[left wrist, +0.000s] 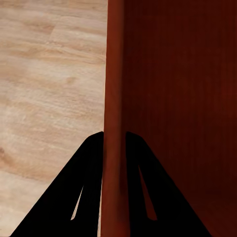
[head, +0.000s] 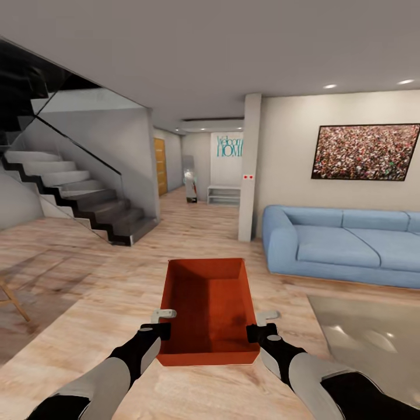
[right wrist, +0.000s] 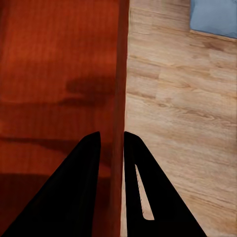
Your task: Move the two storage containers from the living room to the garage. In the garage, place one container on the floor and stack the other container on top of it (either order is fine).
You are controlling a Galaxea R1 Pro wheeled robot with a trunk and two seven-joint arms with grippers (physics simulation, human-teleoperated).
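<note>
From my head camera the storage container (head: 209, 309) sits lower centre, over the wood floor (head: 116, 280) — left hand (head: 156, 331) and right hand (head: 260, 332) on its sides. Wrist cameras show more: each hand's fingers (left wrist: 89, 187) (right wrist: 143, 192) pinch a wall — sofa (head: 344, 245) at right.

Matt orange-red plastic container (head: 210, 309), light wood-plank flooring (head: 105, 274), blue cloth sofa (head: 344, 245)

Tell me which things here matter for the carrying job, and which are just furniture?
Part of the job:
storage container
left pincer, shut on its wall
right pincer, shut on the opposite wall

Just around:
blue sofa
staircase
wall picture
rug
</note>
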